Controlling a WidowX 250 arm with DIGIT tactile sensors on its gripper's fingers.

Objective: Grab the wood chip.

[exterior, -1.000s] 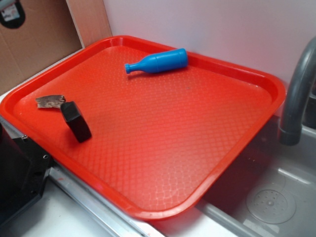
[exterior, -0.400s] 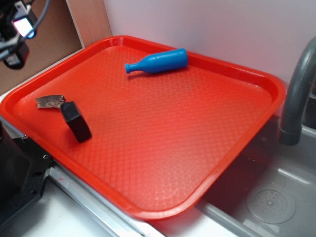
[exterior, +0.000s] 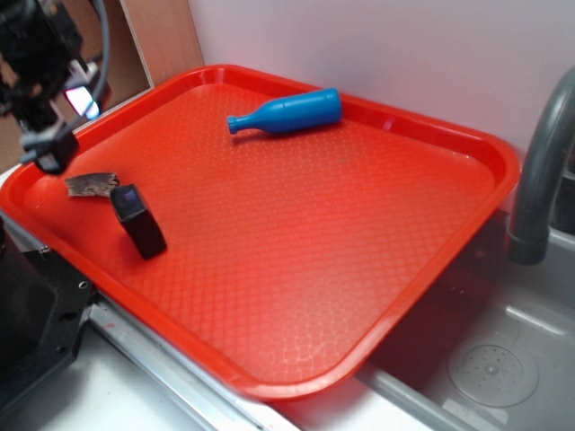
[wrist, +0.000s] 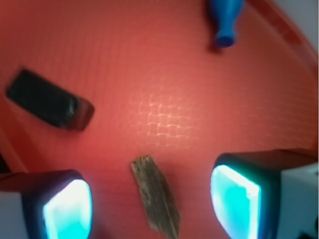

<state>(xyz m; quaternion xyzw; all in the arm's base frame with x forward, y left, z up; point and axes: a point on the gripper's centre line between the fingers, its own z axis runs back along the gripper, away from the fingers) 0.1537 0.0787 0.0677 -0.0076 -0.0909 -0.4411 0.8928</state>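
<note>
Below and just right of the gripper in the exterior view, the wood chip lies flat on the red tray, close beside the black block; a blue bottle rests well off toward the far rim. Between the spread-wide fingers in the wrist view, the chip lies untouched, nothing held.

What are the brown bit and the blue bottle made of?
The brown bit looks like rough, dull wood: streaky grain and ragged edges. The blue bottle looks like smooth plastic: one even colour with a soft shine. Both lie on a red tray that also looks plastic, with a waffle texture.
</note>
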